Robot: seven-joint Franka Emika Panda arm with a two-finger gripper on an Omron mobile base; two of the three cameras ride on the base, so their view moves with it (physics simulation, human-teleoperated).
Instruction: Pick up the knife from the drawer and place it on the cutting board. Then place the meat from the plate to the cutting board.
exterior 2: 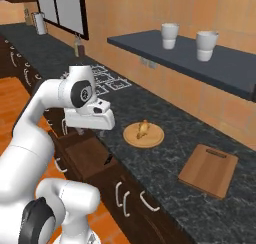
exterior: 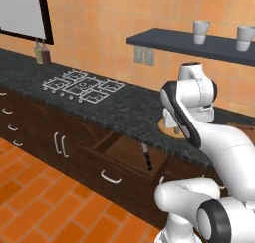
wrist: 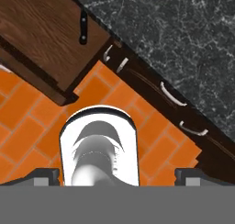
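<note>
**Knife Lies in Open Drawer as Gripper Hangs Above the Counter Edge**

While the drawer (exterior: 130, 152) stands pulled out from under the dark speckled counter (exterior: 124, 110), the knife (exterior: 147, 158) rests on its wooden floor near the right-hand end, black handle toward the drawer's front and thin blade pointing back toward the counter. In the hand view the knife (wrist: 83, 28) appears close to the drawer's side wall, and the drawer (wrist: 41, 39) juts out over the orange brick floor (wrist: 27, 136).

The gripper (wrist: 117, 177) hangs high over the drawer and counter edge, looking down; its two dark fingertips (wrist: 46, 176) sit far apart at the bottom corners of the hand view, so it is spread wide and holds nothing. From the right base view the hand (exterior 2: 90, 119) is seen above the drawer (exterior 2: 85, 155), well clear of the knife.

On the counter, the round tan plate (exterior 2: 144, 136) carries the small chunk of meat (exterior 2: 142, 129) near its middle. The cutting board (exterior 2: 210, 170) lies flat farther along the counter to the right, well apart from the plate, with nothing on it.

A stove grate (exterior: 82, 85) sits on the counter to the left, and two pale cups (exterior 2: 170, 35) stand on the dark wall shelf (exterior 2: 190, 58) above.
</note>
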